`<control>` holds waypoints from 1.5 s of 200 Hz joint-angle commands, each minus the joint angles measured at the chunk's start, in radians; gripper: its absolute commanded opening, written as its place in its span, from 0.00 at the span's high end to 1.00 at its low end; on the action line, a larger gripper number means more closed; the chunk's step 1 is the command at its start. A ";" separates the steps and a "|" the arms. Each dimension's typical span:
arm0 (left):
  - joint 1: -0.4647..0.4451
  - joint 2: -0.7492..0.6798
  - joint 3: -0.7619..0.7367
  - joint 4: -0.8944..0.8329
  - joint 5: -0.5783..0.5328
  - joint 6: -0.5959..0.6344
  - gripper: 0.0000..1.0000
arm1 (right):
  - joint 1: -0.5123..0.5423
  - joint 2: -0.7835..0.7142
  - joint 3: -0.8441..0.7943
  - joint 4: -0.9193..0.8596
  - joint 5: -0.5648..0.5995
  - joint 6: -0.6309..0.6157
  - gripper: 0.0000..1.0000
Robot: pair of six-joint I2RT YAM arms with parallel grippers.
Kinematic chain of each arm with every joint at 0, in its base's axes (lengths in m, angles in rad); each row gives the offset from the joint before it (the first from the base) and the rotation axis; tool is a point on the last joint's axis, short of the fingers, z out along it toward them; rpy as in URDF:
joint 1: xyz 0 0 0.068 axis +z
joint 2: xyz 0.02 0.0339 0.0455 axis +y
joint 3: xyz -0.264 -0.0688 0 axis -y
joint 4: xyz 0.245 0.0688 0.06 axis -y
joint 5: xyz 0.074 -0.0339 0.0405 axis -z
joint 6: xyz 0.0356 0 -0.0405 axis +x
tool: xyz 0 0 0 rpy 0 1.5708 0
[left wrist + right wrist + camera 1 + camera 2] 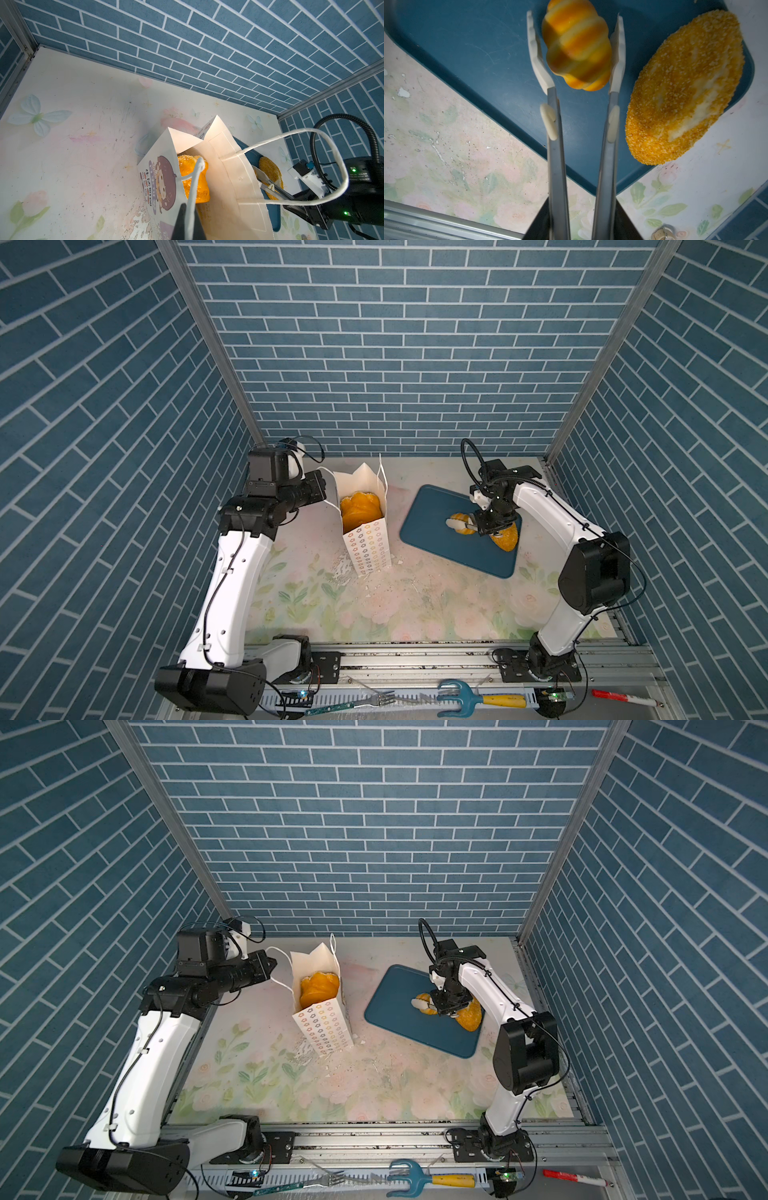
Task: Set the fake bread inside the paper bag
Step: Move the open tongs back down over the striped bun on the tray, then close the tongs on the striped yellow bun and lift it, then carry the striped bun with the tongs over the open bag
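Observation:
The white paper bag [365, 539] [322, 1027] stands upright left of centre, its mouth open, with golden fake bread [359, 508] [193, 180] inside. My left gripper [322, 489] [189, 209] is shut on the bag's near cord handle [195, 187]. My right gripper [484, 526] [581, 220] is shut on metal tongs [556, 145]. Their white tips stand on either side of a striped ridged roll [577, 47] [461, 526] on the blue tray [436, 522] [467, 52]. A crumb-coated bun [683, 87] [507, 539] lies beside it, near the tray's corner.
Blue brick walls close in the back and both sides. The floral table mat [374, 605] has peeled patches near the bag. On the front rail lie a fork [374, 699], a blue hand rake with a yellow handle [478, 699] and a red-and-white marker [623, 697].

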 commanded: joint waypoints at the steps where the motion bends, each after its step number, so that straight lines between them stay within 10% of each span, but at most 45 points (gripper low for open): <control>1: 0.004 -0.009 0.003 -0.003 0.001 0.007 1.00 | -0.001 -0.040 -0.010 0.012 0.000 -0.019 0.65; 163: 0.004 -0.031 -0.031 0.037 0.024 0.002 1.00 | 0.032 -0.274 0.273 -0.061 -0.018 0.113 0.77; 300: 0.004 -0.066 -0.075 0.063 0.004 -0.033 1.00 | 0.501 -0.087 0.880 0.035 0.032 0.035 0.77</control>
